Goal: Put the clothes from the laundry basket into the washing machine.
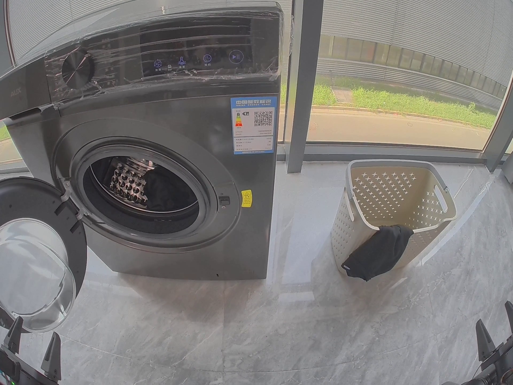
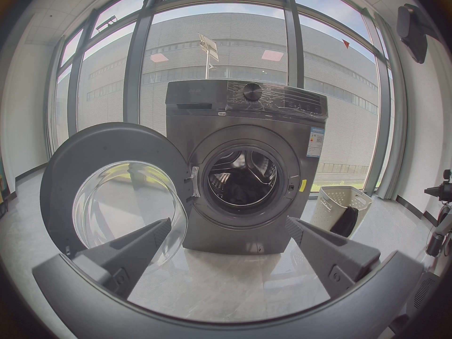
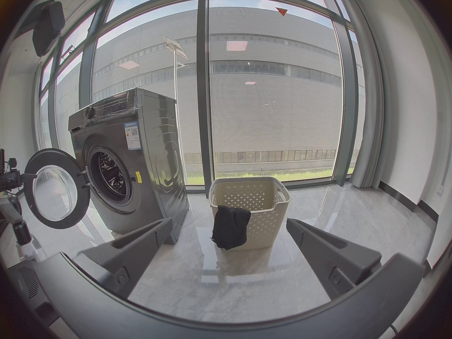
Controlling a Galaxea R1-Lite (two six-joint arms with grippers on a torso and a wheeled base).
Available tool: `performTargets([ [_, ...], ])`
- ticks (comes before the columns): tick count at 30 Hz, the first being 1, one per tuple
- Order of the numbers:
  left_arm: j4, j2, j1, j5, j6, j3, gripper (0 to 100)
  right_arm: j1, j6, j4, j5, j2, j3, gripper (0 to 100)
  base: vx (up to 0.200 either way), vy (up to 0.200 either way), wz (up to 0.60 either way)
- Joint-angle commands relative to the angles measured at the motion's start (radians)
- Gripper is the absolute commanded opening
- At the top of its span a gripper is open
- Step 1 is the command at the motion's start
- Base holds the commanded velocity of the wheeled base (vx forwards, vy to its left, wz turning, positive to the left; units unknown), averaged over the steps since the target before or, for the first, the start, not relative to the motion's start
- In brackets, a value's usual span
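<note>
Window wall [image 1: 406,54] behind everything. Pale marble-look floor [image 1: 267,332] carries all the items.

Washing machine [image 1: 176,108]: grey front-loader, standing on the robot's left side of the scene. Its round door [image 1: 37,263] is swung fully open toward the left, with the clear bowl facing out. The drum mouth is open. Something dark lies low inside, cannot tell what. Clear wrap film covers the control panel and its dial [image 1: 77,69].

Laundry basket [image 1: 342,236]: cream, perforated, upright on the floor to the right of the machine, well apart from it and near the window.

Black garment [image 1: 378,252]: draped over the basket's near rim, most of it hanging down the outside wall, the upper end inside.

Left pincer [image 1: 33,343]: low and near, in front of the open door, fingers spread wide, holding and touching nothing.

Right pincer [image 1: 497,330]: low on the right, facing the basket from a distance, fingers spread wide, likewise holding and touching nothing.

Labels: a blue-bordered label [image 1: 253,124] with a square code on the machine's upper right front, and a small yellow sticker [image 1: 246,198] beside the door latch. The print is too small to read.
</note>
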Motion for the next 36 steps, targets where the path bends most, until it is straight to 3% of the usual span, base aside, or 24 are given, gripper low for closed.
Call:
performTargets([
  [1, -0.004, -0.013, 0.0, 0.006, -0.002, 0.004, 100, 0.0, 0.0, 0.0, 0.0, -0.014, 0.018, 100, 0.2, 0.0, 0.0],
  [9, -0.007, -0.013, 0.0, 0.008, 0.0, 0.007, 100, 0.0, 0.0, 0.0, 0.0, -0.014, 0.018, 100, 0.2, 0.0, 0.0],
  [15, -0.007, -0.013, 0.002, 0.016, 0.001, 0.005, 100, 0.0, 0.0, 0.0, 0.0, -0.014, 0.018, 100, 0.0, 0.0, 0.0],
  [36, -0.005, -0.013, 0.002, 0.022, 0.003, 0.005, 100, 0.0, 0.0, 0.0, 0.0, -0.014, 0.018, 100, 0.0, -0.2, 0.0],
])
